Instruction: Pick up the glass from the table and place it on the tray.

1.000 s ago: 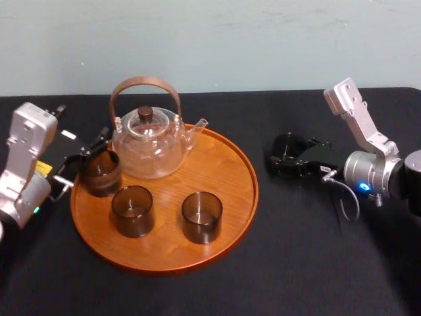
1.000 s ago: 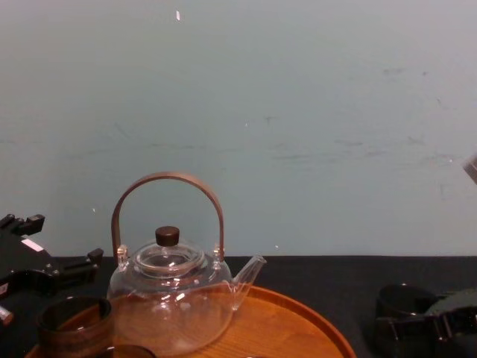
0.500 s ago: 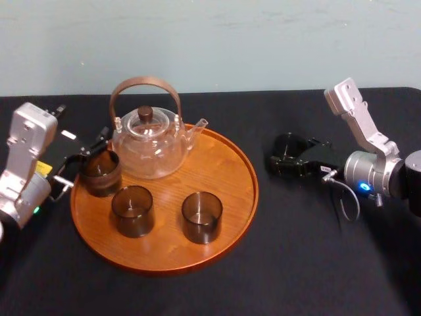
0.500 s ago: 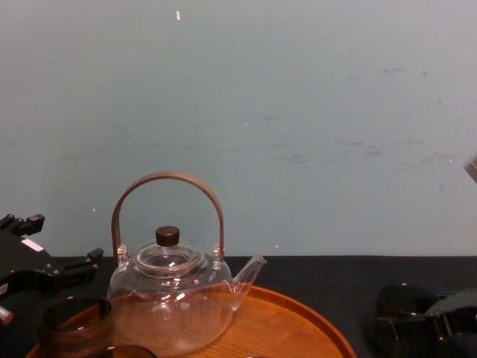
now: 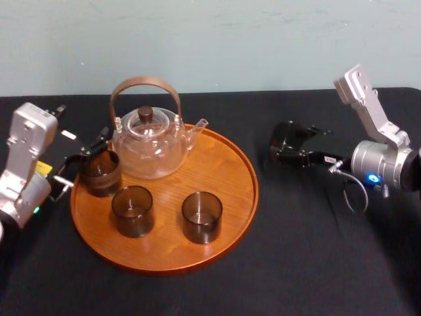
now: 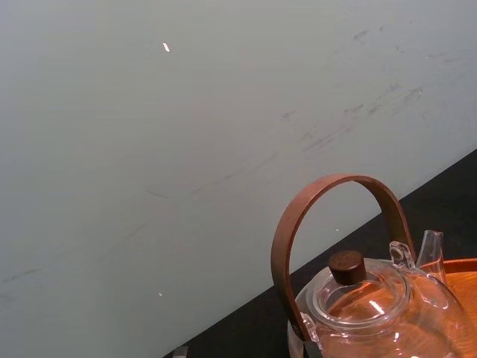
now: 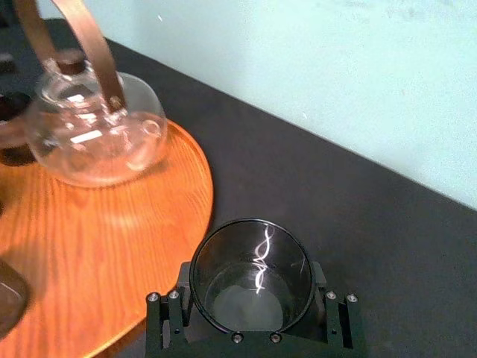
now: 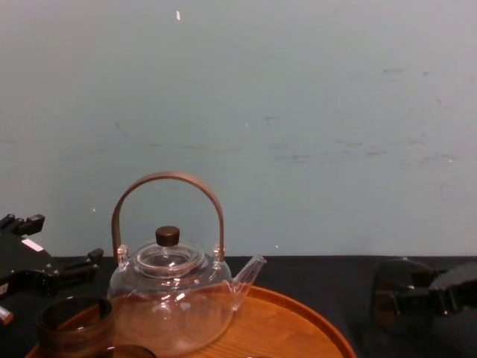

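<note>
My right gripper (image 5: pixel 284 147) is shut on a smoky grey-brown glass (image 5: pixel 287 139), holding it just above the black table (image 5: pixel 309 250) to the right of the round wooden tray (image 5: pixel 227 197). The right wrist view looks down into that glass (image 7: pixel 251 276), which sits upright between the fingers (image 7: pixel 165 322), near the tray's rim (image 7: pixel 201 201). From the chest it hangs low at the right (image 8: pixel 393 292). My left gripper (image 5: pixel 84 162) rests at the tray's left edge, open and empty beside another glass (image 5: pixel 100 172) that stands on the tray.
A clear glass teapot (image 5: pixel 148 141) with an arched wooden handle stands at the back of the tray. Two more smoky glasses (image 5: pixel 132 210) (image 5: pixel 202 216) stand on the tray's front half. Bare wood lies on the tray's right side, nearest the held glass.
My right gripper has lifted the glass off the table and drawn slightly up and back. The left arm and everything on the tray have stayed still.
</note>
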Robot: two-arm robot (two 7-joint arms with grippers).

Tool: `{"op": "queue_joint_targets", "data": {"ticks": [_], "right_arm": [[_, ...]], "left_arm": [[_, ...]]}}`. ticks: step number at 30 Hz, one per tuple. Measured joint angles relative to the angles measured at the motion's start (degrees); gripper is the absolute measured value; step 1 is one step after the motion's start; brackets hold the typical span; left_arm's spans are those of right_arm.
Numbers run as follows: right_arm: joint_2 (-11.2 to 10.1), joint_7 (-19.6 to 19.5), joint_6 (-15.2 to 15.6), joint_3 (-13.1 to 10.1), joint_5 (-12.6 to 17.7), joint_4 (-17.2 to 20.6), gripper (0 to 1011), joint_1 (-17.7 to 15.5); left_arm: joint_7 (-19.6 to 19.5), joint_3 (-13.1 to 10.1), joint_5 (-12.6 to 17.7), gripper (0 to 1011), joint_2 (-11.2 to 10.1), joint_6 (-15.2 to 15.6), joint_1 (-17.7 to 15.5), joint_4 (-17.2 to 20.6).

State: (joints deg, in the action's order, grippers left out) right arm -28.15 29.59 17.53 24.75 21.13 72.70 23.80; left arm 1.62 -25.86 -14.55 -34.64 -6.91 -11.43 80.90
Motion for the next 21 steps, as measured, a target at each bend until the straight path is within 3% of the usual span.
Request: {"op": "queue_joint_targets", "data": {"ticks": [10, 21], "right_arm": [[-0.3, 2.3, -1.3, 1.4, 0.7, 2.5, 904, 1.6], [2.4, 4.4, -2.9, 5.0, 1.1, 0.4, 904, 5.1]], "left_arm": [[0.0, 0.0, 0.0, 1001, 0.0, 0.0, 0.0, 0.0], [0.0, 0.0, 0.0, 1001, 0.0, 0.0, 0.0, 0.0]]}}
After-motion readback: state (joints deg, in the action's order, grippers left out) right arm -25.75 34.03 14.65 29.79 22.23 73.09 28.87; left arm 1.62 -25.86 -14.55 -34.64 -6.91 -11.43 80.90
